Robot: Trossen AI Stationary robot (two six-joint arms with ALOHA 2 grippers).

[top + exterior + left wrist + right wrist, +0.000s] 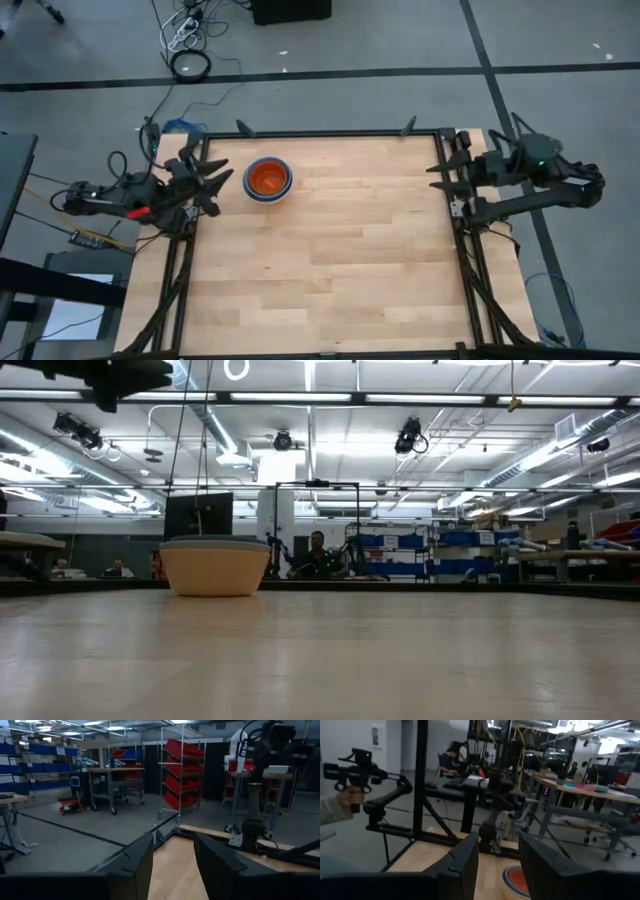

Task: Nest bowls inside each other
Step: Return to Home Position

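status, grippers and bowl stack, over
Left gripper open, empty, by wooden table left edge. Right gripper open, empty, right edge. Small round plastic bowls nested, orange innermost. Nothing in the way.

High view looks straight down on the round stack of nested plastic bowls, orange innermost (267, 179). Low view faces it level and near. Right wrist view shares it. Left wrist view faces the room.

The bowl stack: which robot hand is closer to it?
Left. The left gripper is up high, to the left of the bowl stack; the right gripper waits far across the table at its right edge.
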